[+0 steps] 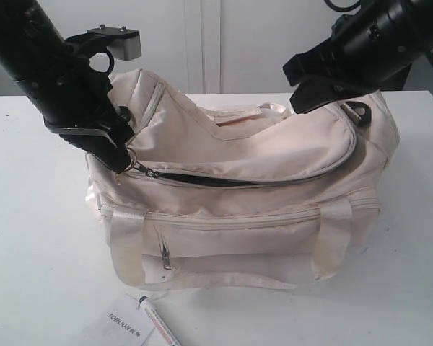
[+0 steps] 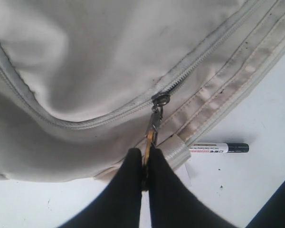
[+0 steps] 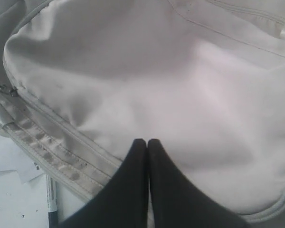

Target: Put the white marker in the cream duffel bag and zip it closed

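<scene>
- At the tip of the left end effector (image 2: 145, 161): pinching the gold ring zipper pull (image 2: 153, 128) flat between both dark fingers, at one end of the cream duffel bag (image 1: 260, 216). Held so, most likely, for drawing the slider along the zip.
- Far along the bag from that grip: holding the right end effector (image 3: 146, 142) fully together above the top flap (image 3: 190, 85) of cream cloth. No cloth caught between the fingers. Judged as readiness for steadying or lifting the flap during the pull on the other side.
- Onward from the pinched pull: showing only a narrow dark gap along the zip, so judged as partly open and not yet wide enough for dropping something inside.
- Just beside the left end effector, past the shiny strap handle (image 2: 175, 152): leaving the white marker (image 2: 218, 148) flat on the bench (image 1: 29, 216), outside the bag, dark end pointing away from the fingers, touched by neither end effector.
- Well apart from the right end effector, beyond the bag's edge: showing only part of the same marker, close to a paper tag (image 1: 123, 321).
</scene>
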Motion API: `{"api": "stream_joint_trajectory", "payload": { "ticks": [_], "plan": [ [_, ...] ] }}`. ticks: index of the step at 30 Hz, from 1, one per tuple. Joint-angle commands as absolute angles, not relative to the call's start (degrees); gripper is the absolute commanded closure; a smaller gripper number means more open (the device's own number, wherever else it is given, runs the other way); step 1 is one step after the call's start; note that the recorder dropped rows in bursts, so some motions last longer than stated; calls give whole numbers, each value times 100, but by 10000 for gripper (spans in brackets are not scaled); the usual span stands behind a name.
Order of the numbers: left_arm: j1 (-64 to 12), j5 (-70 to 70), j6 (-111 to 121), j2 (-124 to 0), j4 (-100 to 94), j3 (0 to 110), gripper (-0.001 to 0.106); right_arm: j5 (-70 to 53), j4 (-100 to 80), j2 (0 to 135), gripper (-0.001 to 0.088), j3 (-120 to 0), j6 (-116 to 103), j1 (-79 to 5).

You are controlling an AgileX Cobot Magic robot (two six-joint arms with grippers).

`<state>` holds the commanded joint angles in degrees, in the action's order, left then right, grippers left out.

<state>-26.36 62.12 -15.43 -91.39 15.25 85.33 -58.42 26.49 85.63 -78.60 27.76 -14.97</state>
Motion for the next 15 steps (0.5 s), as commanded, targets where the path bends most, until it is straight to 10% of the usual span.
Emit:
{"api": "stream_joint_trajectory", "payload": {
  "ticks": [15],
  "plan": [
    [-2636,6273,-1532,-9139,1525,8533,1053,-4865,2453,8289,868,-7188,4009,-2516]
  ]
}}
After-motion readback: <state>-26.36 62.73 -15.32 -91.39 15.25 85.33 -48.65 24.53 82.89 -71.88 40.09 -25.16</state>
